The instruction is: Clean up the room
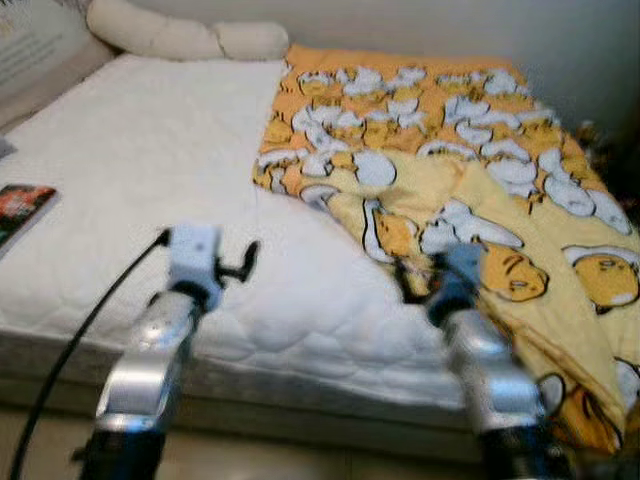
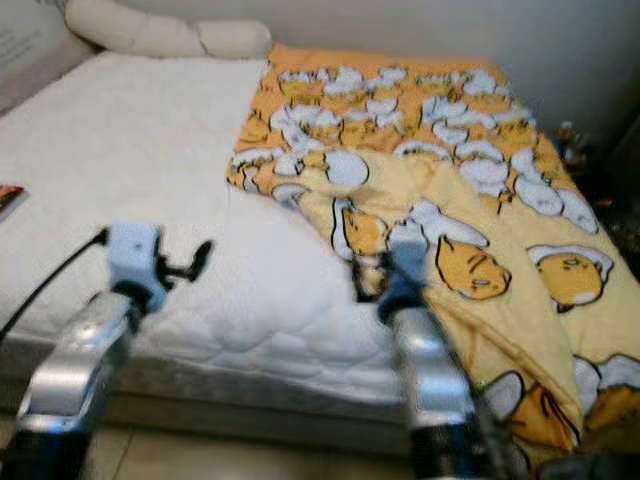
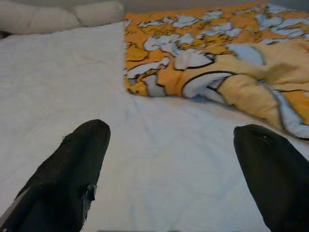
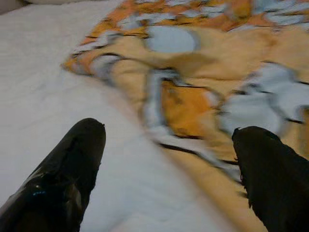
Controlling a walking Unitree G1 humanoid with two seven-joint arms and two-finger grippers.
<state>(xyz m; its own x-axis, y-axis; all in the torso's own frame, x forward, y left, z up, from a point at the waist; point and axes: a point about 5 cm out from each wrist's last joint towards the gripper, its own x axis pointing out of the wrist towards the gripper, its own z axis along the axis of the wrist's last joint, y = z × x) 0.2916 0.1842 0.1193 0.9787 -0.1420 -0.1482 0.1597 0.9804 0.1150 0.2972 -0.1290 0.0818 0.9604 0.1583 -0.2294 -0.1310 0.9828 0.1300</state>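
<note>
long pillow (image 1: 185, 35), book (image 1: 22, 207), pale wall (image 1: 560, 40)

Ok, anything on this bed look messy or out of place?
Yes. The yellow blanket lies bunched and crooked on the bed's right half, one edge spilling over the mattress side. A small book sits at the left edge.

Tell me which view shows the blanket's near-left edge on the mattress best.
The left wrist view: the blanket edge lies sharp on the white mattress, ahead of the open left hand. The eye views show the whole blanket smaller; the right wrist view is blurred.
</note>
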